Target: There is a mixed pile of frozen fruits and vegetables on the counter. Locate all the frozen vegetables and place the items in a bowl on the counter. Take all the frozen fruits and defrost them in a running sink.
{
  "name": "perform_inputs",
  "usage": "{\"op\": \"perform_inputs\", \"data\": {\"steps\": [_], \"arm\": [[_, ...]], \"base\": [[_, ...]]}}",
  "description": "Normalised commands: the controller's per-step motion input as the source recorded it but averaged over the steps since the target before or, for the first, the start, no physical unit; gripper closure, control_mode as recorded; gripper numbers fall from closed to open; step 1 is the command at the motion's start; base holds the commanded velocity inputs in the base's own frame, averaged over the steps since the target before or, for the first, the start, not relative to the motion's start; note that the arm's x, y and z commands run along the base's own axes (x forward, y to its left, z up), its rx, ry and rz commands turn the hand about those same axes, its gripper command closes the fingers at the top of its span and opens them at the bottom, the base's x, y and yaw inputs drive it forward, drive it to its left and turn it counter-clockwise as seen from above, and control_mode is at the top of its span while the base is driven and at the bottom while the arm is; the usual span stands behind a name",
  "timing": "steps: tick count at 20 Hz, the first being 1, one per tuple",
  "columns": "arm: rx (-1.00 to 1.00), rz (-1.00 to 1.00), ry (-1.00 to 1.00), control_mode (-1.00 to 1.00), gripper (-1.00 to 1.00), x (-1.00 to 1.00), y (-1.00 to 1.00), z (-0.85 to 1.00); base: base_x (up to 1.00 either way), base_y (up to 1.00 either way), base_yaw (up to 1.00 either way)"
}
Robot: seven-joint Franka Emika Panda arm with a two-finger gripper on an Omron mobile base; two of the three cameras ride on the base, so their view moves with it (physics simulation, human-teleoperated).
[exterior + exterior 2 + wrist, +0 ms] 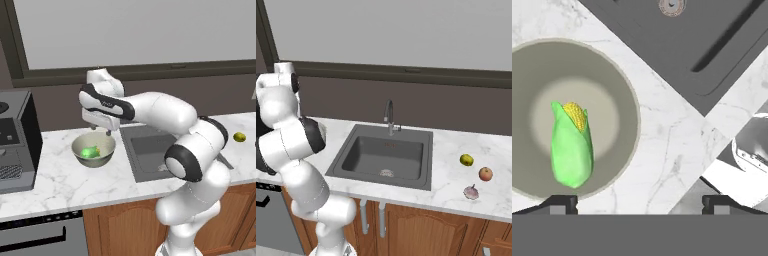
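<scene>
- The two-finger tool (100, 131) hangs just above the round, smooth-sided beige-grey bowl (80, 153), its dark fingertips (560, 202) spread wide apart and empty.
- Directly below the tool, a bright green husked corn cob with a yellow tip (572, 145) lies on the bowl's floor, apparently already delivered as the first vegetable.
- The bowl stands on the white, grey-veined marble desk (60, 182), just beside the dark grey rectangular sink (387, 155), probably so both drop-off points sit close together.
- Well away from the tool, beyond the sink, wait the small round yellow-green fruit (466, 160), the round red fruit (485, 173) and the pale pinkish-white vegetable (471, 192), near one another on the desk.
- The sink's curved grey metal faucet (389, 116) stands at the basin's back edge; no running water is visible.
- The pinkish vegetable looks bound for the bowl, both fruits for the sink.
</scene>
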Motion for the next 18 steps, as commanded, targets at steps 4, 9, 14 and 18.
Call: {"op": "perform_inputs", "data": {"steps": [4, 9, 14, 18], "arm": [[0.0, 0.0, -0.02, -1.0, -1.0, -0.57, -0.46, 0.39], [0.0, 0.06, -0.05, -1.0, -1.0, -0.68, -0.58, 0.3], [0.0, 0.21, -0.07, -1.0, -1.0, -0.67, -0.54, 0.13], [0.0, 0.34, -0.04, -1.0, -1.0, -0.44, -0.33, 0.0]], "base": [[0.0, 0.0, 0.0], [0.0, 0.0, 0.0], [0.0, 0.0, 0.0], [0.0, 0.0, 0.0]]}}
